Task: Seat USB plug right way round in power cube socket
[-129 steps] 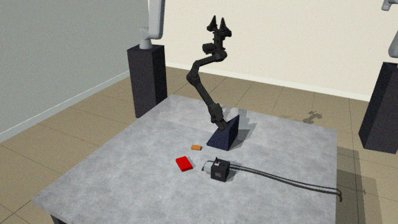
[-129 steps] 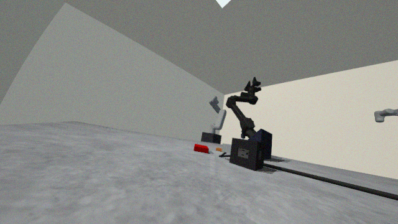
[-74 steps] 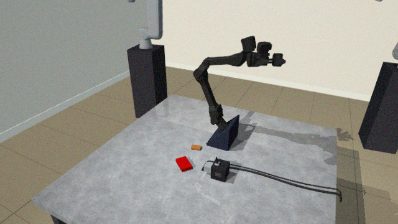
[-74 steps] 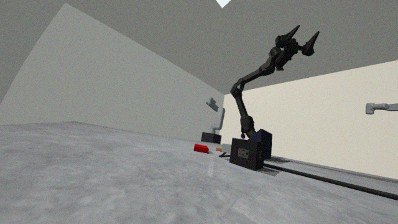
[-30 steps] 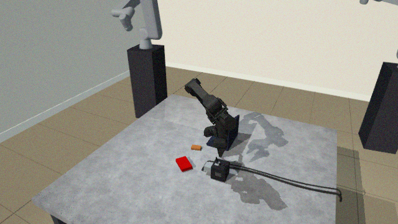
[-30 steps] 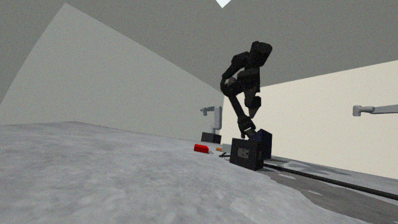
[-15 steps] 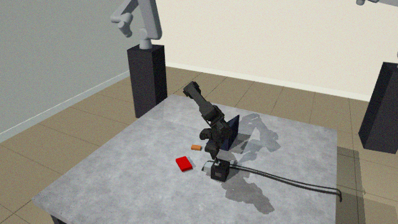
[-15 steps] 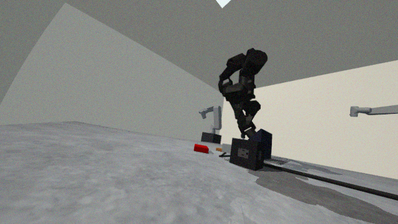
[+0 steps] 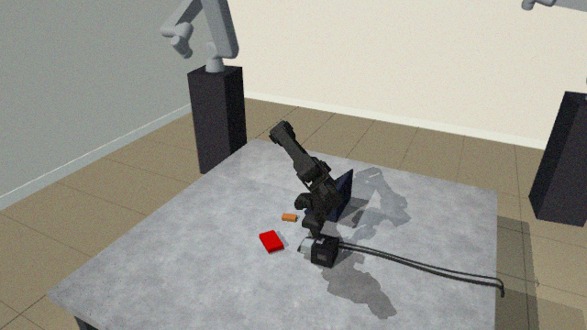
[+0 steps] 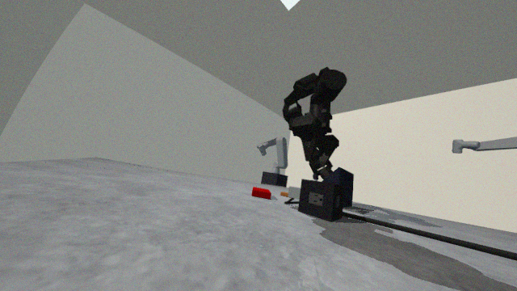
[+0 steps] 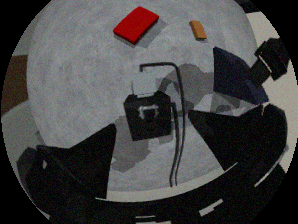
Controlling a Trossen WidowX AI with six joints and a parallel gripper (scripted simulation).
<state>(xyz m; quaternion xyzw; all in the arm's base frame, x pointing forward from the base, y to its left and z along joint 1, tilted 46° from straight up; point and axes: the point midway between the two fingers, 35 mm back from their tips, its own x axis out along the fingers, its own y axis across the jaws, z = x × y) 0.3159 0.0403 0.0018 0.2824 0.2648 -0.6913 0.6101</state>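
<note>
The black power cube [image 9: 325,253] [image 10: 319,200] [image 11: 148,125] stands on the table. A light U-shaped outline [image 11: 148,108] around a dark middle shows on its top; I cannot tell how far the USB plug sits in the socket or which way round it is. A pale plug block [image 9: 306,246] [image 10: 294,192] [image 11: 145,82] sits against one side of the cube, with a thin black cable looping from it. My gripper [image 11: 152,120] is open and empty above the cube, its fingers spread to either side of it in the wrist view. Its height above the plug is unclear.
A red block [image 9: 271,241] [image 10: 261,192] [image 11: 136,25] and a small orange stick [image 9: 289,217] [image 10: 284,194] [image 11: 198,30] lie near the cube. A navy wedge [image 9: 345,194] [image 10: 346,187] [image 11: 235,77] stands behind it. Black cables [image 9: 413,263] run over the table's right edge.
</note>
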